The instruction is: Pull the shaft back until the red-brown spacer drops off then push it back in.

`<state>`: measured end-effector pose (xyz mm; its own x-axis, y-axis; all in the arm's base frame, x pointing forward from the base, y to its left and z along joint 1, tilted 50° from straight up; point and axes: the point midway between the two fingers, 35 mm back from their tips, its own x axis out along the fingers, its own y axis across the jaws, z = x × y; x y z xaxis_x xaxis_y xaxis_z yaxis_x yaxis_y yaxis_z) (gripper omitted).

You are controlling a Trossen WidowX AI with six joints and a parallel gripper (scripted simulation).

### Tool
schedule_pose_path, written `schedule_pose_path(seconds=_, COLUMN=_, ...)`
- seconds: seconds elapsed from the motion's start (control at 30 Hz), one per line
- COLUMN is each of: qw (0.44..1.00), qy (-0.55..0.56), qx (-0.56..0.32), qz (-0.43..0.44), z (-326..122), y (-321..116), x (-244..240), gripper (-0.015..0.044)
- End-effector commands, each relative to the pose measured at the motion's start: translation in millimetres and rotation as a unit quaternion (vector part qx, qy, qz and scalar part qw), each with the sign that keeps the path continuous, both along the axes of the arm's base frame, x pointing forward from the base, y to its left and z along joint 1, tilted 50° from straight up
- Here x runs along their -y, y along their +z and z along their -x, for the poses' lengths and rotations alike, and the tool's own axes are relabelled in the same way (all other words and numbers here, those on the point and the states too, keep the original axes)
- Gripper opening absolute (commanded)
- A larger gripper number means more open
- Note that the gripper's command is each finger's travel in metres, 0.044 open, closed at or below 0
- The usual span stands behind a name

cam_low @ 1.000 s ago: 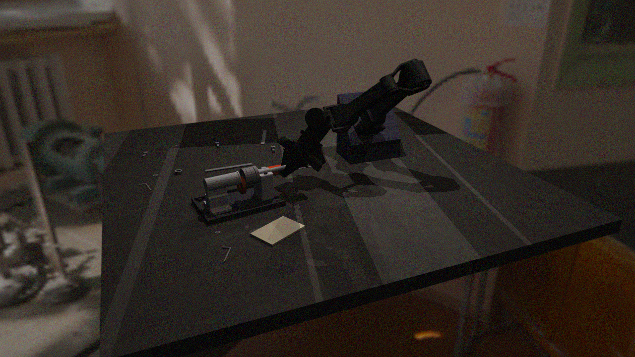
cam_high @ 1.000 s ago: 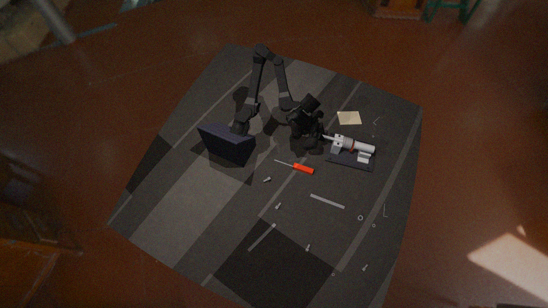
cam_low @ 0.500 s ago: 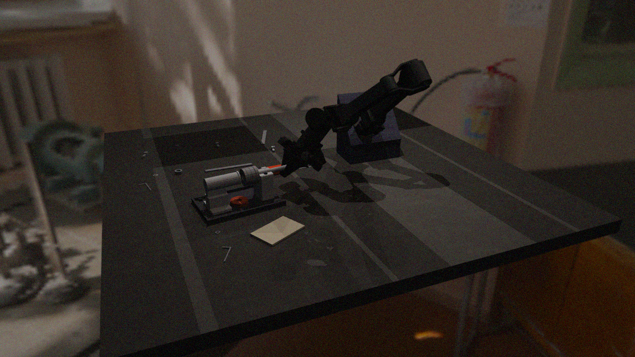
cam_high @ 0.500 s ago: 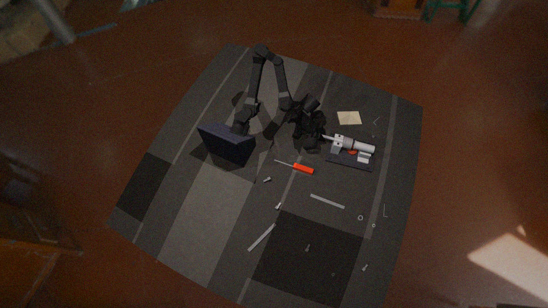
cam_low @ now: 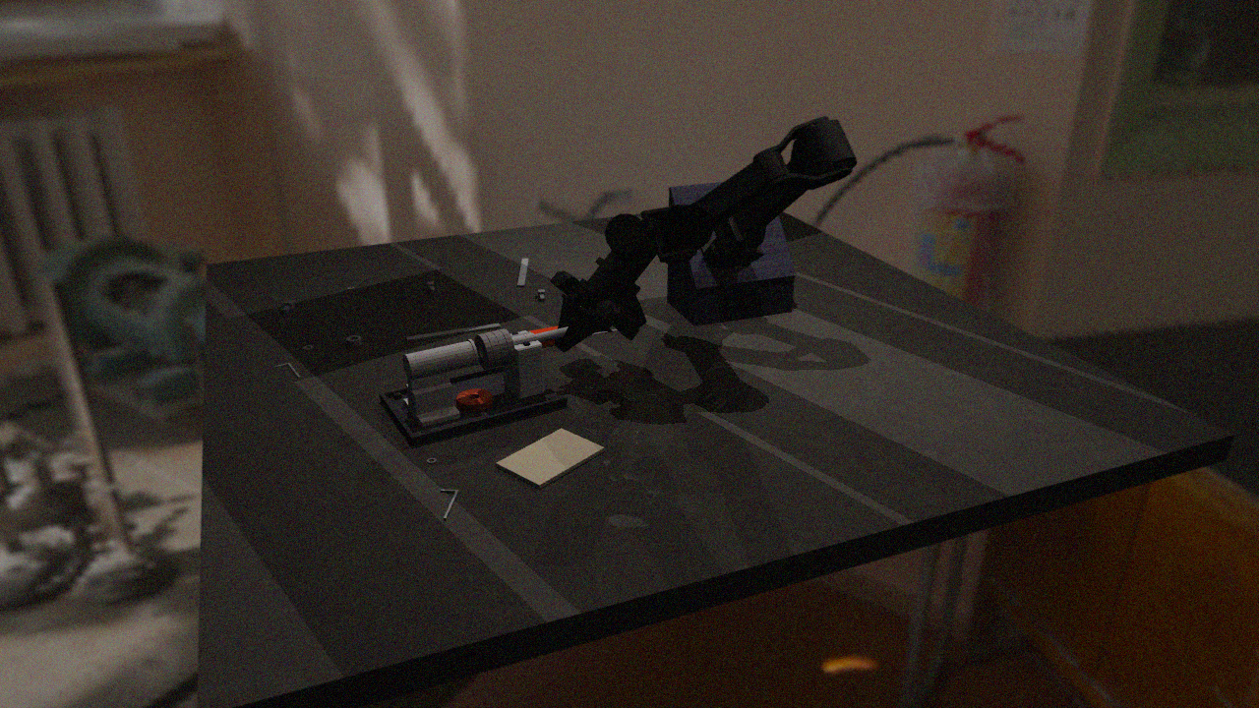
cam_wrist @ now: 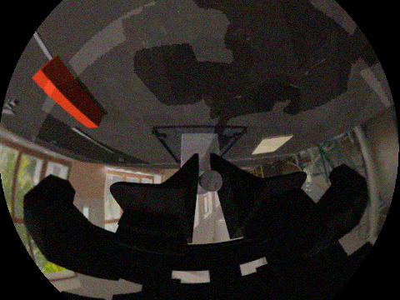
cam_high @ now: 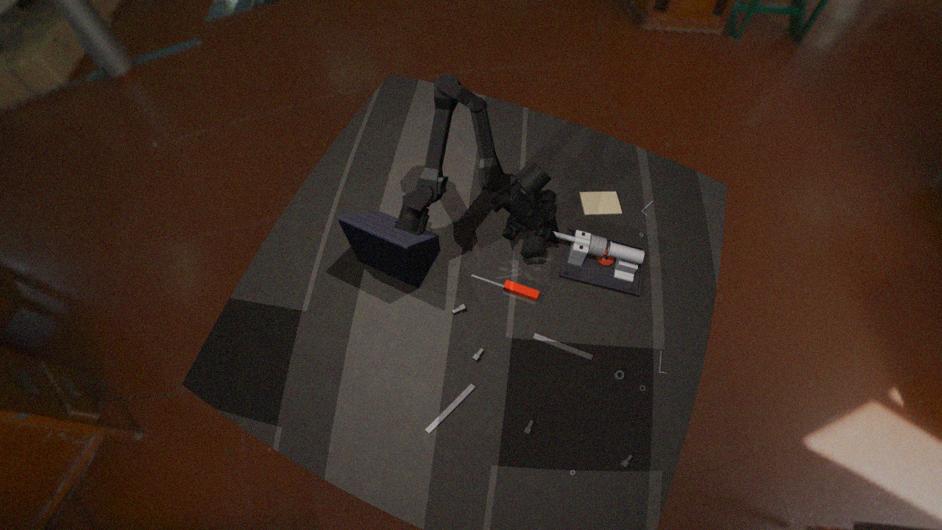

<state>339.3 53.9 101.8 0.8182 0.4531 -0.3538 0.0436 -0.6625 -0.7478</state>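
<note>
My gripper [cam_high: 554, 235] [cam_low: 566, 335] [cam_wrist: 203, 157] is shut on the shaft [cam_high: 570, 238] [cam_low: 538, 335] [cam_wrist: 211, 181], outside the pale upright block [cam_high: 578, 252] [cam_low: 529, 371] [cam_wrist: 199, 143]. The red-brown spacer [cam_high: 605, 261] [cam_low: 474, 399] lies low under the shaft line, on or just above the dark base plate [cam_high: 596, 280] [cam_low: 493, 420]. The grey spacers [cam_high: 597, 246] [cam_low: 495, 348] sit in line on the shaft beside the upright block. A narrow gap separates them from the big cylindrical housing [cam_high: 627, 252] [cam_low: 440, 358]. The shaft's inner end is hidden.
An orange-handled screwdriver [cam_high: 521, 290] [cam_wrist: 68, 93] lies near the gripper. A beige pad [cam_high: 600, 202] [cam_low: 550, 455] [cam_wrist: 272, 144] lies beside the fixture. Grey bars [cam_high: 563, 346] [cam_high: 450, 408], bolts, rings and hex keys are scattered about. The arm stands on a dark purple box [cam_high: 388, 253].
</note>
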Motion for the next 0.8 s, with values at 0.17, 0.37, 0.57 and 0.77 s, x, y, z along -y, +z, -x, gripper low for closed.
schedule_pose_path(seconds=0.17, qw=1.000, qy=0.000, qx=-0.002, qz=-0.002, z=-2.9, y=1.1, x=0.5, gripper=0.0000)
schedule_pose_path(seconds=0.37, qw=1.000, qy=0.000, qx=-0.002, qz=-0.002, z=-4.9, y=1.7, x=0.7, gripper=0.0000)
schedule_pose_path(seconds=0.57, qw=1.000, qy=0.000, qx=-0.002, qz=-0.002, z=-7.0, y=2.2, x=0.9, gripper=0.0000)
schedule_pose_path(seconds=0.77, qw=1.000, qy=0.000, qx=-0.002, qz=-0.002, z=-9.0, y=2.6, x=1.1, gripper=0.0000)
